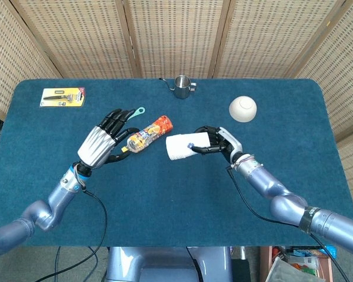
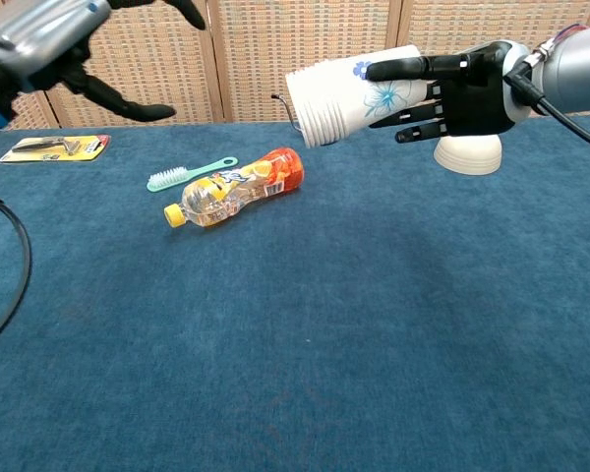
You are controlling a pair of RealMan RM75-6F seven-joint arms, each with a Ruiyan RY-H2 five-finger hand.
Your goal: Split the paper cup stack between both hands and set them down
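Observation:
A stack of white paper cups with a blue flower print lies sideways in the air above the table's middle, rims pointing left. My right hand holds it from the right end, seen in the chest view with the thumb along the top. My left hand hangs open to the left of the stack, fingers spread, apart from the cups. In the chest view the left hand sits at the top left corner.
An orange-labelled plastic bottle lies on the blue table between the hands, a teal brush beside it. A steel pitcher stands at the back, a white bowl upside down at right, a yellow packet far left.

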